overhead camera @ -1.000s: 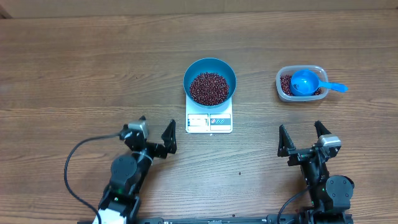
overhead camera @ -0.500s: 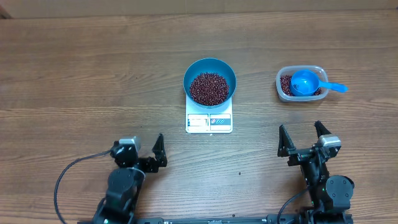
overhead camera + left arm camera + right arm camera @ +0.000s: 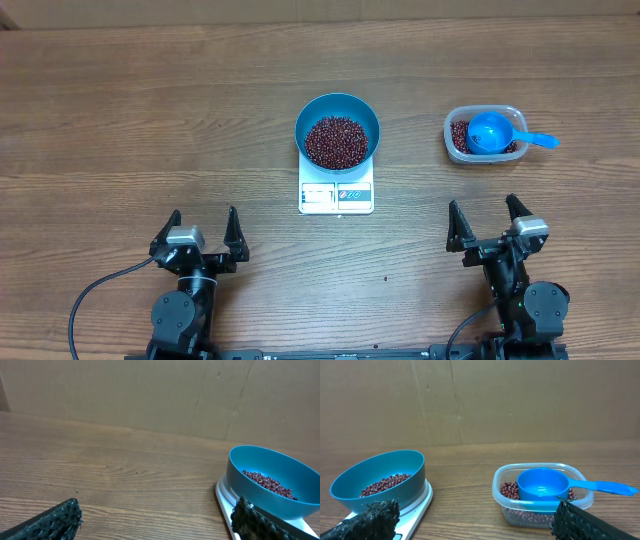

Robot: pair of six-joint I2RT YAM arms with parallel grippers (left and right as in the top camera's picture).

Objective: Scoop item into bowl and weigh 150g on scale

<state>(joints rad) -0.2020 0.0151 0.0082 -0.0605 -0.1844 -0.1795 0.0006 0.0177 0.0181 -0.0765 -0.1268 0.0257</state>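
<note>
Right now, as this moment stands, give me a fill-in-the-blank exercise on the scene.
The blue bowl of beans stands on the white ____. The blue scoop lies in the clear plastic ____. The left gripper and the right gripper both stand ____, holding nothing.
Missing words: scale, tub, open.

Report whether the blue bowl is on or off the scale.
On. The bowl sits upright on the white scale, with beans heaped inside.
</note>
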